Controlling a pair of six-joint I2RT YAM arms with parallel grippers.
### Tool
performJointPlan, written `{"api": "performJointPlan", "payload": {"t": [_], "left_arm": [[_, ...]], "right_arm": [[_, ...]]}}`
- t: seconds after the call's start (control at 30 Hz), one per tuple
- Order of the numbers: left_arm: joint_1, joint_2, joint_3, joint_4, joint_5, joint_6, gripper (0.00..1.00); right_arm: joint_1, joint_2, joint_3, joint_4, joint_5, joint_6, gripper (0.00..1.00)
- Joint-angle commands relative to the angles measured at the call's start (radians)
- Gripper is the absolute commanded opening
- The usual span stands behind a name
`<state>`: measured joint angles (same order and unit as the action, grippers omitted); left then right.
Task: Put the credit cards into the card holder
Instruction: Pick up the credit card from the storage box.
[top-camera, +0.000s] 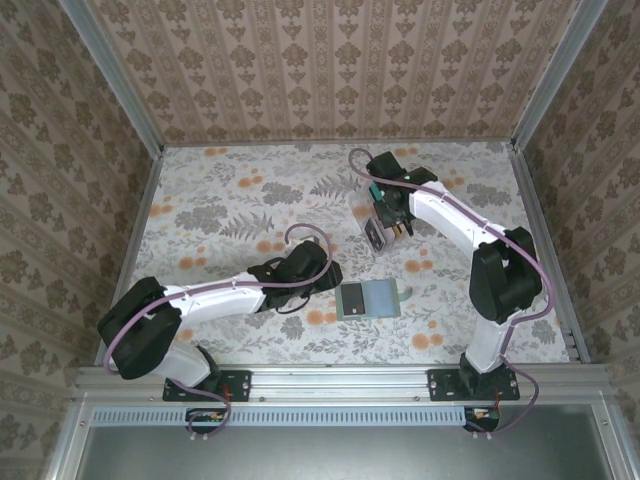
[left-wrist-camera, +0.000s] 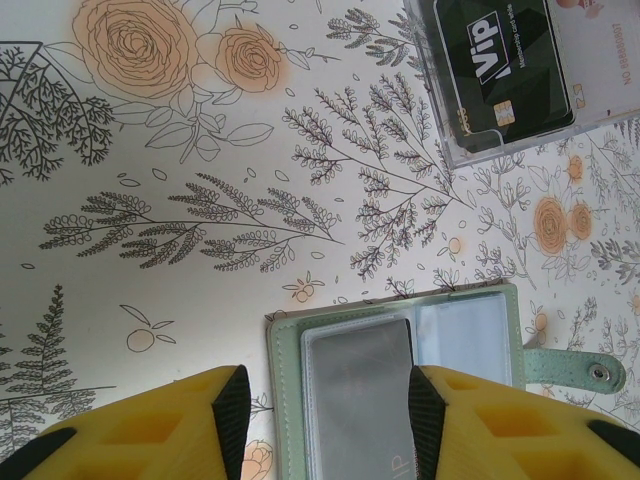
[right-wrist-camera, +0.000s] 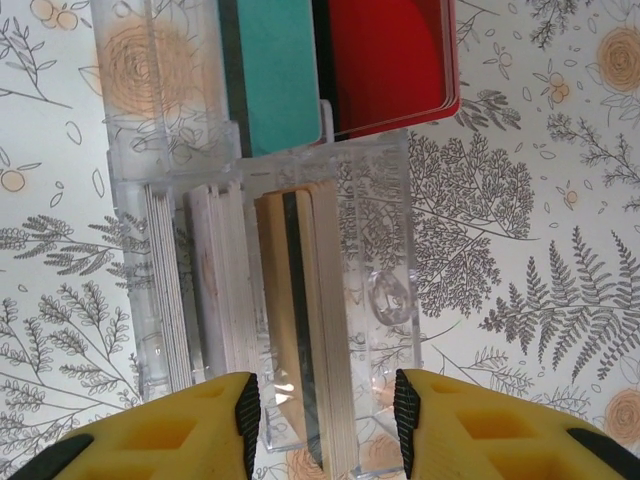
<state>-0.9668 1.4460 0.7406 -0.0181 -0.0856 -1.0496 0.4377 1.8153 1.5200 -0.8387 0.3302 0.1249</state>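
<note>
The card holder (left-wrist-camera: 465, 335) lies open on the table below the left fingers (left-wrist-camera: 232, 412), apparently untouched.

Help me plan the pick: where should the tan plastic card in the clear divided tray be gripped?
Probably its upper edge, from above: the tan plastic card stands on edge between walls of the clear divided tray, leaving that edge free.
</note>
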Motion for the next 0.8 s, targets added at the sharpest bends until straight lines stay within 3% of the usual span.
{"api": "performJointPlan", "payload": {"t": [0.0, 0.77], "left_arm": [[0.007, -0.022, 0.012, 0.0, -0.003, 0.014, 0.49], [0.007, -0.035, -0.004, 0.007, -0.006, 0.002, 0.5]], "right_arm": [[0.012, 0.027, 0.027, -0.034, 0.046, -0.019, 0.42], [0.06, 0.069, 0.001, -0.011, 0.293, -0.019, 0.4]]}}
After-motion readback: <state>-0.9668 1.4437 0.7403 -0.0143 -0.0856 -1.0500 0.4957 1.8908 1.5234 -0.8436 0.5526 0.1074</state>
